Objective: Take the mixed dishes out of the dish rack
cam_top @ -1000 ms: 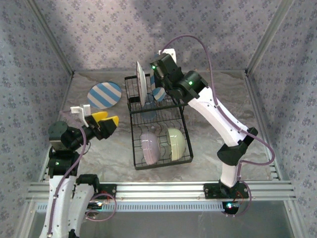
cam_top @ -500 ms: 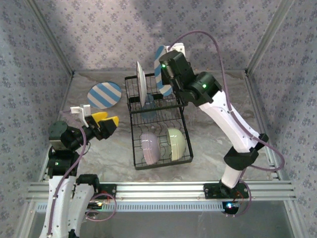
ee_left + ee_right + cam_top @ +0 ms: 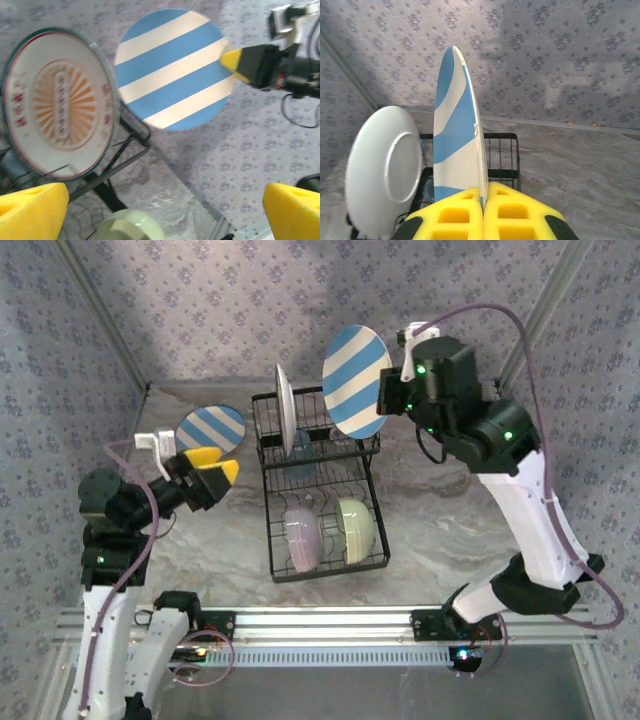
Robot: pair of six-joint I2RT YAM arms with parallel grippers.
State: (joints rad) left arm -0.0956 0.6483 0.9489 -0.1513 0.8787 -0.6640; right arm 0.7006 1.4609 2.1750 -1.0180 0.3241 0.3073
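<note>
My right gripper [image 3: 393, 392] is shut on the rim of a blue-and-white striped plate [image 3: 357, 380], held upright in the air above the far right corner of the black wire dish rack [image 3: 268, 502]. The right wrist view shows the plate [image 3: 457, 135] edge-on, pinched between the yellow fingers [image 3: 455, 217]. A cream plate with an orange centre pattern [image 3: 57, 102] stands upright in the rack's far section. A translucent blue cup [image 3: 300, 455] sits behind it. A lavender bowl [image 3: 302, 538] and a pale yellow-green bowl [image 3: 355, 530] lie in the near section. My left gripper [image 3: 212, 472] hangs open left of the rack, holding nothing.
A second striped plate [image 3: 212, 428] lies flat on the table at the far left, just beyond my left gripper. Patterned walls close in the back and both sides. Bare marbled table [image 3: 440, 500] stretches to the right of the rack.
My right gripper has lifted the striped plate out of the rack's far section, up and to the right. My left arm has risen a little, still open.
</note>
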